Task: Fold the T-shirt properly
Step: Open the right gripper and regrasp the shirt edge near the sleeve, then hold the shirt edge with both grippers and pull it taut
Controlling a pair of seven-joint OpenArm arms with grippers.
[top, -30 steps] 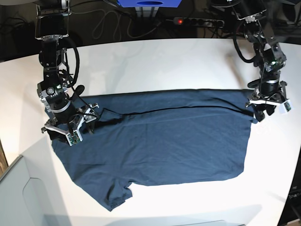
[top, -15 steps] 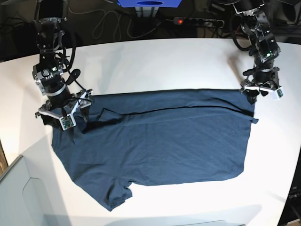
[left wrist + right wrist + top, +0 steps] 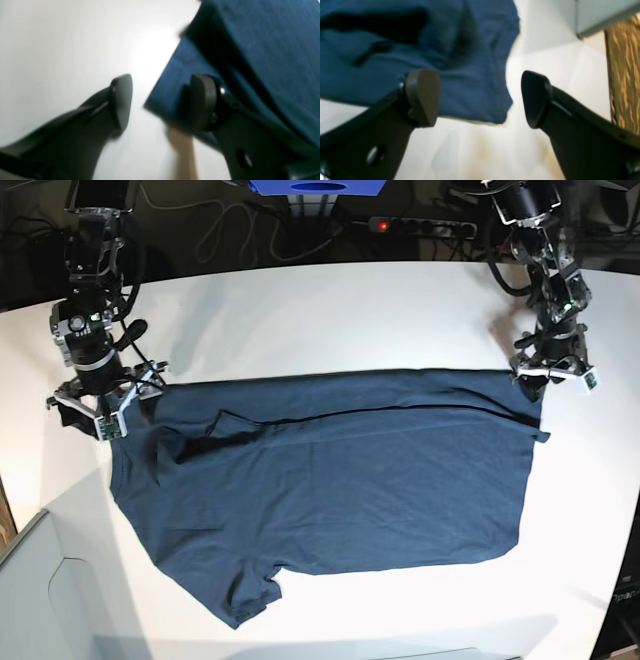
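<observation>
The dark navy T-shirt [image 3: 350,480] lies spread on the white table [image 3: 330,310], its far part folded over along a dark crease. My left gripper [image 3: 553,378] hovers open over the shirt's far right corner. In the left wrist view this gripper [image 3: 162,102] has one finger over bare table and the other over the cloth corner [image 3: 175,82], with nothing pinched. My right gripper [image 3: 92,405] is open at the shirt's far left edge. In the right wrist view that gripper [image 3: 480,98] straddles a cloth edge [image 3: 475,75] lying loose below.
A grey box [image 3: 40,600] sits at the front left corner and shows again as a grey box [image 3: 602,15] in the right wrist view, beside wooden flooring [image 3: 622,75]. Cables and a power strip [image 3: 420,225] lie behind the table's far edge.
Both arms have drawn back toward the far side. The left gripper opened a little wider and came down over the right corner. The right gripper moved off the shirt toward the left.
</observation>
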